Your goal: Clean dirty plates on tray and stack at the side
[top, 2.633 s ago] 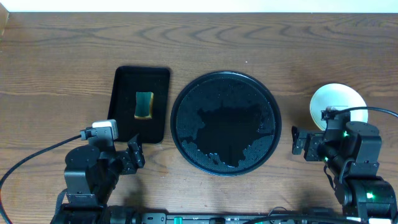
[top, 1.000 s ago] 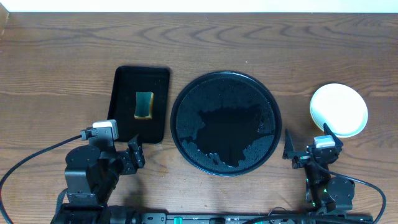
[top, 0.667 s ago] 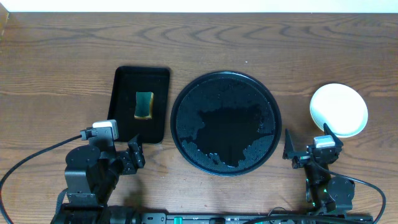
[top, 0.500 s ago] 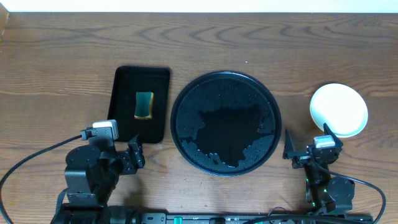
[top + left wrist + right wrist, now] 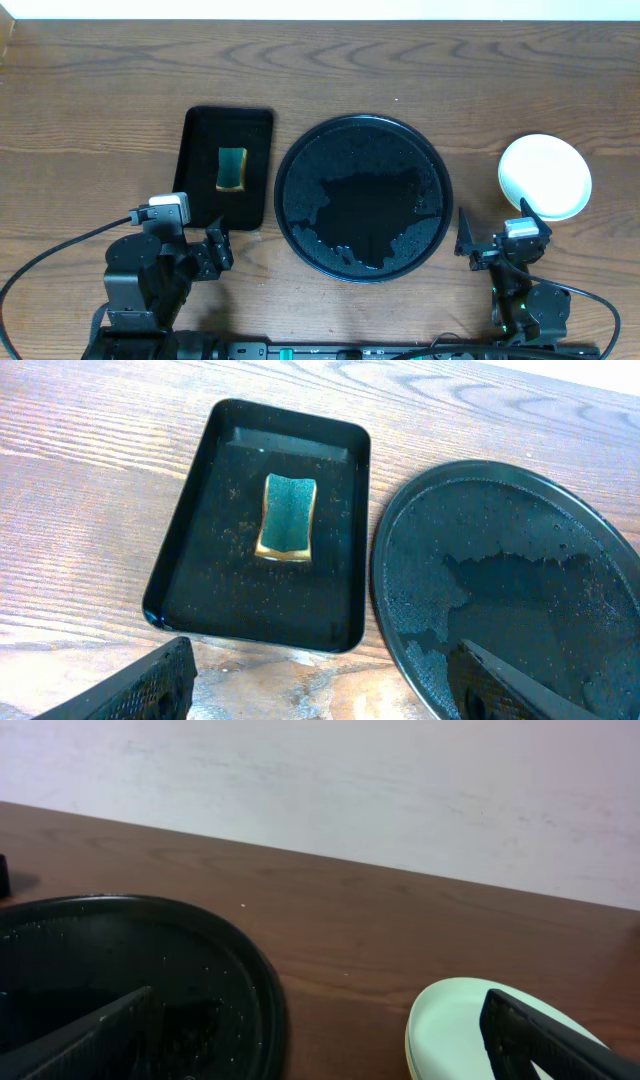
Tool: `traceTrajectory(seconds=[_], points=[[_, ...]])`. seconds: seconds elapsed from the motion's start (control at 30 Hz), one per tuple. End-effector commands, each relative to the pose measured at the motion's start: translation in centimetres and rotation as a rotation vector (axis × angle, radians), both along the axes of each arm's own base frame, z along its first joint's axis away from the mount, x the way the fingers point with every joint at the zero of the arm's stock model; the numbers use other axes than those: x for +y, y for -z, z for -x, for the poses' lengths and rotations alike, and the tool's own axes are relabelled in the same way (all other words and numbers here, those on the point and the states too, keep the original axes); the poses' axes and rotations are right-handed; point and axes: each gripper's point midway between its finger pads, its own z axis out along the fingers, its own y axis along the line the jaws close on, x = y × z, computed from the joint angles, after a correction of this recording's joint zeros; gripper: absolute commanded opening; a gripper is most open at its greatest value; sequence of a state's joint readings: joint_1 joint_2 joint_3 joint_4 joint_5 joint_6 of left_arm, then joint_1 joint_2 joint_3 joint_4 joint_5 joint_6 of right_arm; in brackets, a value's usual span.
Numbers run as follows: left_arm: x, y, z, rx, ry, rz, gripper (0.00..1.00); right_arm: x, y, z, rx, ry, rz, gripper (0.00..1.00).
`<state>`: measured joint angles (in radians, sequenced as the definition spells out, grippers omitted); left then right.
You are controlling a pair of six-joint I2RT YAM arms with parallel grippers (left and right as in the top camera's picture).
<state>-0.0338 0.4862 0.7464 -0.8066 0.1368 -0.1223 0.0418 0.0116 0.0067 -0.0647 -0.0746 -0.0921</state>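
The large round black tray [image 5: 363, 197] lies at the table's middle, wet and holding no plates; it also shows in the left wrist view [image 5: 500, 590] and the right wrist view [image 5: 120, 980]. The plates [image 5: 545, 176] sit stacked on the table at the right, a pale aqua one on top with a yellow edge below in the right wrist view [image 5: 470, 1030]. My left gripper [image 5: 212, 250] is open and empty near the front edge, left of the tray. My right gripper [image 5: 492, 240] is open and empty, in front of the stack.
A small rectangular black tray [image 5: 227, 165] with a green and yellow sponge [image 5: 232, 168] lies left of the round tray. A pale wall [image 5: 320, 780] stands behind the table's far edge.
The right arm has drawn back from the plate stack towards the front edge and lowered; since about one second ago nothing has moved. The left arm has stayed still.
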Motion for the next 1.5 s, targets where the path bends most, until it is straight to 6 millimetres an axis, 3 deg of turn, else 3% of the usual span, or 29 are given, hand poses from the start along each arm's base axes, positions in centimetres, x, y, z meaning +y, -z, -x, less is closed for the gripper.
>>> traceTrajectory(seconds=[0.0,0.2,0.33,0.63,0.93,1.1,1.47], points=[[-0.2,0.0,0.1,-0.006,0.02,-0.009,0.81,0.3,0.0,0.1,-0.003,-0.017,0.014,0.99],[0.6,0.5,0.9,-0.021,-0.008,-0.048,0.81,0.3,0.0,0.1,-0.003,-0.017,0.014,0.99],[1.0,2.8,1.4,-0.037,-0.027,-0.058,0.81,0.3,0.0,0.1,-0.003,-0.017,0.013,0.99],[0.9,6.5,-1.1,-0.293,-0.034,-0.046,0.81,0.3,0.0,0.1,-0.003,-0.017,0.014,0.99],[0.9,5.4,-4.0,-0.56,-0.036,-0.048,0.81,0.3,0.0,0.1,-0.003,-0.017,0.014,0.99],[0.8,7.5,-3.8,-0.486,-0.032,-0.052,0.81,0.3,0.0,0.1,-0.003,-0.017,0.013,0.99],[0.8,7.4,-3.8,-0.49,-0.032,-0.051,0.81,0.3,0.0,0.1,-0.003,-0.017,0.014,0.99]])
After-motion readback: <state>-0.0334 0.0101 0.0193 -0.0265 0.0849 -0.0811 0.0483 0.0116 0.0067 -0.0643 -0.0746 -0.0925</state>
